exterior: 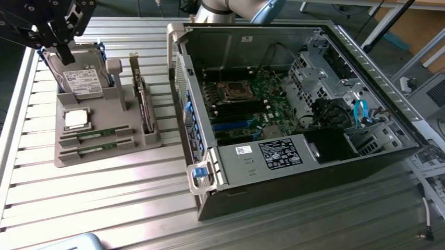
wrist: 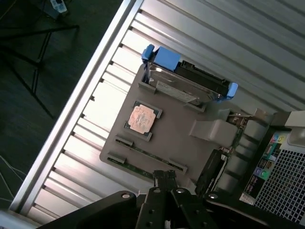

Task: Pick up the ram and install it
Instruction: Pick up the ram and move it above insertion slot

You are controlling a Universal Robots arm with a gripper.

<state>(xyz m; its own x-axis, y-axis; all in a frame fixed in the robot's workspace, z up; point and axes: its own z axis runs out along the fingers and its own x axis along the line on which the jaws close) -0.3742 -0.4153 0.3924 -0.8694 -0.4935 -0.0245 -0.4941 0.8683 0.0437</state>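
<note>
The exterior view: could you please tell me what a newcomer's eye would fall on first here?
The open silver-and-black computer case lying on its side at the exterior view's right stands out first, its green motherboard exposed. At that view's left, a grey tray holds a silver hard drive in a blue bracket, and two thin green ram sticks stand upright along its near edge. The shut black gripper hangs above the tray.
</note>
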